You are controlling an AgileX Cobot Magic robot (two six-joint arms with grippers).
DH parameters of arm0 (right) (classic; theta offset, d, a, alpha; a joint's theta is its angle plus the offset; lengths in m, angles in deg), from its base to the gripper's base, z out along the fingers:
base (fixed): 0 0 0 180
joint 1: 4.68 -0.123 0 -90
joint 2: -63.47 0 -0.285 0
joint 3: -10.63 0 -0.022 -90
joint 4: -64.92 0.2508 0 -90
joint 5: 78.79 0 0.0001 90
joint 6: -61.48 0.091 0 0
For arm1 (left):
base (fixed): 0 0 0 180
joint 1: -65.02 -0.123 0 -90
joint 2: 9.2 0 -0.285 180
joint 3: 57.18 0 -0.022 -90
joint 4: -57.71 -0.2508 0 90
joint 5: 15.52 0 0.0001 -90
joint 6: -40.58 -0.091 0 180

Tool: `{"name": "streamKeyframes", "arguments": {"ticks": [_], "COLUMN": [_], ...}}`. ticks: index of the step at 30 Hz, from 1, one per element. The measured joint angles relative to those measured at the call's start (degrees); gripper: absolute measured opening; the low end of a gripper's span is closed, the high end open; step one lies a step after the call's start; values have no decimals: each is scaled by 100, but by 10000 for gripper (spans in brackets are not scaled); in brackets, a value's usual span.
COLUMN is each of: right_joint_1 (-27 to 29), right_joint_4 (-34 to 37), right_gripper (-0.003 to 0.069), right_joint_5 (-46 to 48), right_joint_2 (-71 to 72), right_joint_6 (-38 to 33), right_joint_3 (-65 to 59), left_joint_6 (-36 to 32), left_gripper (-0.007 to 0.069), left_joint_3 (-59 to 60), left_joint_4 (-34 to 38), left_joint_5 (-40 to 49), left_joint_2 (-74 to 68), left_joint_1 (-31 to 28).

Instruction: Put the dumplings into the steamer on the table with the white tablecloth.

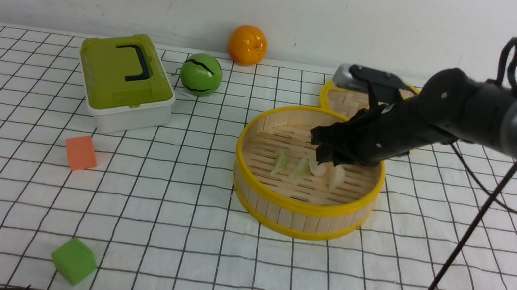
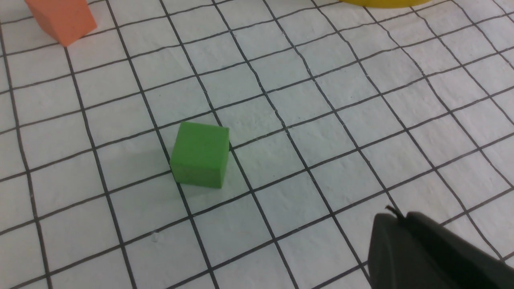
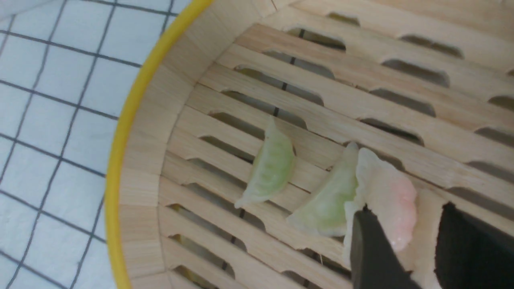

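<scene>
Pale green and pinkish-white dumplings (image 3: 274, 168), crescent-shaped, all four lying in the bamboo steamer (image 1: 303, 221); picking looks about to start, likely grasp stage. Right gripper (image 3: 407, 206) low over them, fingers spread; next, presumably, close on one without squashing it. Left gripper (image 2: 396, 214) off over gridded white tablecloth (image 2: 281, 160), fingertips pressed together.

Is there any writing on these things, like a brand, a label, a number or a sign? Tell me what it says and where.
No readable words, brands, numbers or signs show on anything here.
The green ball: dark curved marks, not letters.
The lidded box: a dark handle on its lid, no lettering that I can make out.
The steamer and the white tablecloth: no text, only a black grid on the cloth.
</scene>
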Motion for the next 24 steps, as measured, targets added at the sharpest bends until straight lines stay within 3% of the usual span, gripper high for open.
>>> {"name": "streamKeyframes", "arguments": {"ticks": [6, 11, 15, 20, 23, 24], "right_joint_1": [0, 172, 628, 985, 997, 1004], "right_joint_4": [-1255, -3154, -4173, -4315, -3877, -3353], "right_gripper": [205, 90, -7, -24, -24, -24], "right_joint_5": [745, 2547, 3062, 2708, 2068, 1457], "right_joint_2": [1283, 2870, 3860, 5411, 6363, 7008], "right_joint_6": [7, 676, 1455, 2031, 2108, 2122], "right_joint_3": [0, -183, -929, -2148, -2952, -3577], "left_joint_6": [0, 0, 0, 0, 0, 0], "left_gripper": [30, 37, 39, 41, 45, 48], "left_joint_3": [0, 0, 0, 0, 0, 0], "left_joint_4": [1, 1, 1, 1, 1, 1], "left_joint_5": [0, 0, 5, 5, 5, 5], "left_joint_2": [0, 0, 0, 0, 0, 0], "left_joint_1": [0, 0, 0, 0, 0, 0]}}
